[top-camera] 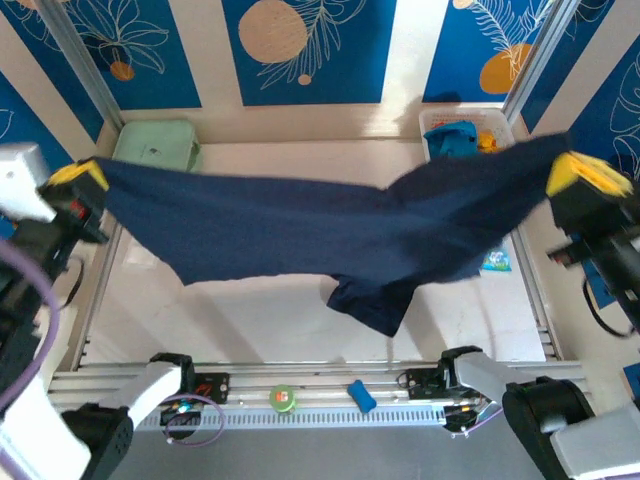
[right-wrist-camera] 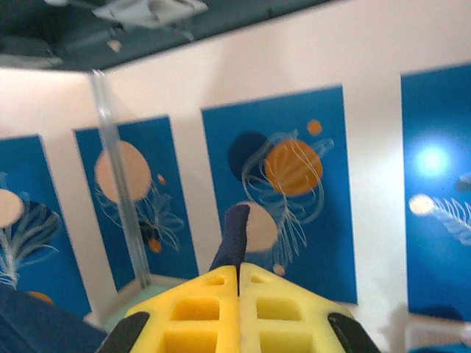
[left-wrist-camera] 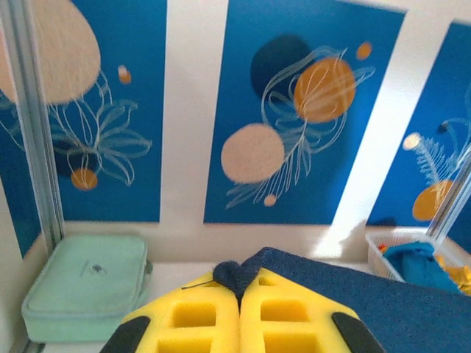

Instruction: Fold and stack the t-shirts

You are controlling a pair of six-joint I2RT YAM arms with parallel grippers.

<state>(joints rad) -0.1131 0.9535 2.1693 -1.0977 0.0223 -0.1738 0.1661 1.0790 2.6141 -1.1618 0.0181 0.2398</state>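
Navy t-shirt (top-camera: 300,235) aloft (in left hand (top-camera: 97,172); right hand (top-camera: 560,170))

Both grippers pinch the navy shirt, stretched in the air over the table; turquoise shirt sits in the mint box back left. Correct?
Not quite. The turquoise shirt lies in the white basket at back right, not the mint box; the top view shows it. The rest holds: left gripper and right gripper both pinch the navy shirt stretched above the table.

Three t-shirts: one navy shirt (top-camera: 300,235), one turquoise shirt (top-camera: 452,137), one orange shirt (top-camera: 487,141). Two yellow-fingered grippers: left gripper (top-camera: 95,173), right gripper (top-camera: 568,172). One mint box (top-camera: 155,145). One white basket (top-camera: 428,119). One small green disc (top-camera: 283,399). One small blue block (top-camera: 361,396).
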